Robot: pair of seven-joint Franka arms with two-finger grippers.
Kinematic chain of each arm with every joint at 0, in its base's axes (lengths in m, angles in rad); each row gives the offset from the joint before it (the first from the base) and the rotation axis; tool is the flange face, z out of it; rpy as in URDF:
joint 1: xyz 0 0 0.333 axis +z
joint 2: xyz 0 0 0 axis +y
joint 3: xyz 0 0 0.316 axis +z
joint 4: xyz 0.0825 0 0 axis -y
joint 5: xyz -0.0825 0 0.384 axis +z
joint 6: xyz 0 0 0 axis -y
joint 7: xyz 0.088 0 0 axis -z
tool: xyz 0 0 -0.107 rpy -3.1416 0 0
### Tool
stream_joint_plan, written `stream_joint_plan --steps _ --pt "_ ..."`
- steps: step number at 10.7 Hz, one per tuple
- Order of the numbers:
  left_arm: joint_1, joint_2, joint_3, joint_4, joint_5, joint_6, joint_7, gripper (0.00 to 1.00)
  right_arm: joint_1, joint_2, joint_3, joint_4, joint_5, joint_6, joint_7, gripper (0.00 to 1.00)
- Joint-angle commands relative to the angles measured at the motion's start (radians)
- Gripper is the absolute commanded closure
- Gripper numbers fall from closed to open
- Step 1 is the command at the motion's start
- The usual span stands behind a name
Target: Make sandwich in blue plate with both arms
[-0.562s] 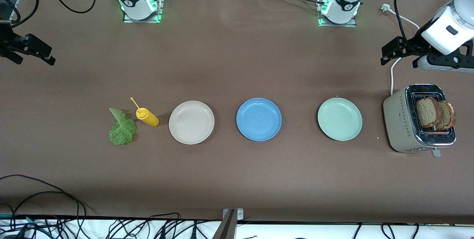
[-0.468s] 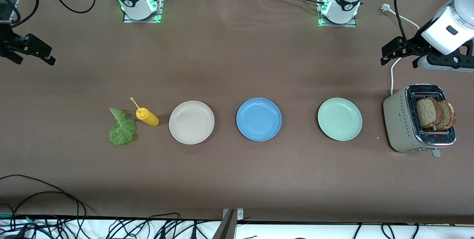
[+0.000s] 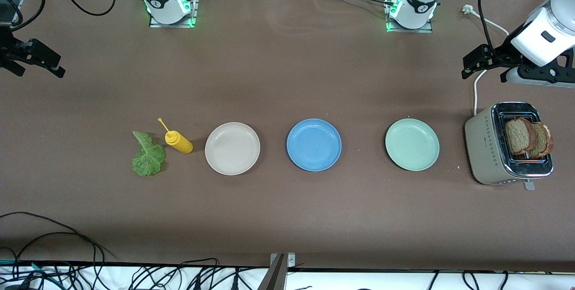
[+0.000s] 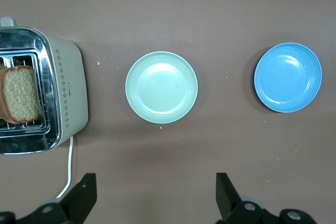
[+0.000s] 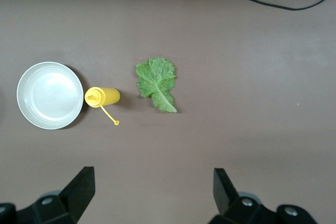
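Waiting on the counter [image 3: 287,218] at centre frame, the blue plate [image 3: 314,144] is bare. Two bread slices [image 3: 526,136] stand in the toaster [image 3: 489,151] at right; likely light, crumbly, best pinched by the raised crust. The lettuce [image 3: 148,155] at left looks limp and tearable, best taken near its stem. The left end effector [image 4: 156,195] hangs released upper right, the right end effector [image 5: 154,190] released upper left. A yellow bottle [image 3: 179,141] sits just beside the lettuce; beige plate [image 3: 232,148] and mint plate [image 3: 412,144] flank the blue one.
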Motion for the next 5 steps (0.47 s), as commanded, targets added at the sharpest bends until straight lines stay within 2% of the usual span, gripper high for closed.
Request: stream_joint_plan --steps 1,5 --pt "-0.002 0.002 0.002 0.02 0.0 -0.021 0.019 0.0 -0.004 -0.001 0.0 0.019 -0.013 -0.025 -0.003 0.0" --pt "0.0 0.002 0.004 0.02 0.0 -0.022 0.019 0.0 -0.004 -0.001 -0.007 0.019 -0.015 -0.025 -0.005 0.0"
